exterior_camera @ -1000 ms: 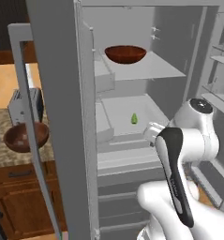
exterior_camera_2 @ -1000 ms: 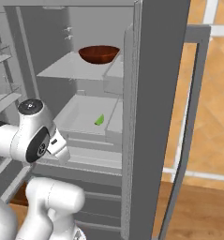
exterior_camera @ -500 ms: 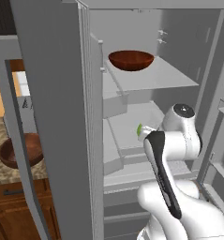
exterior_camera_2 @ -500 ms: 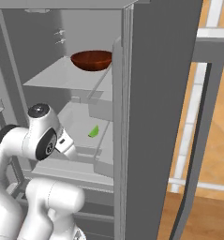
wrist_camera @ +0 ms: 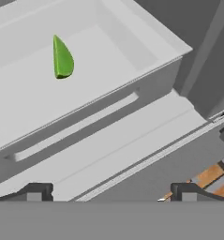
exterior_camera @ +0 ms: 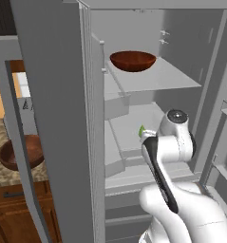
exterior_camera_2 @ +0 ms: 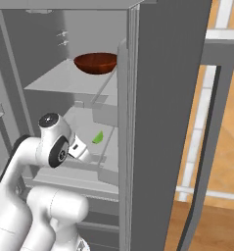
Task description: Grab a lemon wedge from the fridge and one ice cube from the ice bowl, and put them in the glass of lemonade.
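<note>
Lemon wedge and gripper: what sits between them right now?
In the hand view, the front wall of the white fridge drawer stands between the open gripper and the green lemon wedge, which lies inside the drawer.

fridge (exterior_camera: pixel 53 95) all flat grey, shelves and drawer paler grey-white. lemon wedge (wrist_camera: pixel 63 58) actually bright green lol. bowl on upper shelf (exterior_camera: pixel 132 60) dark reddish-brown, second brown bowl (exterior_camera: pixel 20 153) on speckled tan-grey counter (exterior_camera: pixel 1 176). arm (exterior_camera_2: pixel 52 147) white, dark joints. floor (exterior_camera_2: pixel 226 147) orange wood.
</note>
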Tool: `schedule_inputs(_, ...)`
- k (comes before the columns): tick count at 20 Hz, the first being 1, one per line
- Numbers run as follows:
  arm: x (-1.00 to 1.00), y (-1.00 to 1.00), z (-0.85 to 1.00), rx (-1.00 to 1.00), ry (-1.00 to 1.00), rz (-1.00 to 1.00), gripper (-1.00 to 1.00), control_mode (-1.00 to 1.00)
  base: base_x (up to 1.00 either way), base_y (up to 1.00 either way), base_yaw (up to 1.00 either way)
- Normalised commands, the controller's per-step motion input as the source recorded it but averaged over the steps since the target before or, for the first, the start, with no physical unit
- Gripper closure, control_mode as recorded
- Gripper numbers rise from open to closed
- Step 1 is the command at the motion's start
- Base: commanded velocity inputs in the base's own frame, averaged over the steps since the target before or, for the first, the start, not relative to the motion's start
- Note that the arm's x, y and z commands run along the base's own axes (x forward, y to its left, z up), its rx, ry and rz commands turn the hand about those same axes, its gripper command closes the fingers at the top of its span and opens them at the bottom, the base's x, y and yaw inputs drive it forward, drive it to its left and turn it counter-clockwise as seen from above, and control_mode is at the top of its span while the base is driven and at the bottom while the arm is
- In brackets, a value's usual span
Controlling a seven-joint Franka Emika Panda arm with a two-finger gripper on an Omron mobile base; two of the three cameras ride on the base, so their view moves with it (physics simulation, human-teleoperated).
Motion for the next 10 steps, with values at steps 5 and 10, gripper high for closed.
schedule_inputs(5,0.78,0.0,0.0,0.0,0.04,0.0,-1.0,-1.0,0.0,0.0,0.0)
schedule_inputs(10,0.87,0.0,-0.03,0.0,0.05,0.0,-1.0,-1.0,0.0,0.0,0.0)
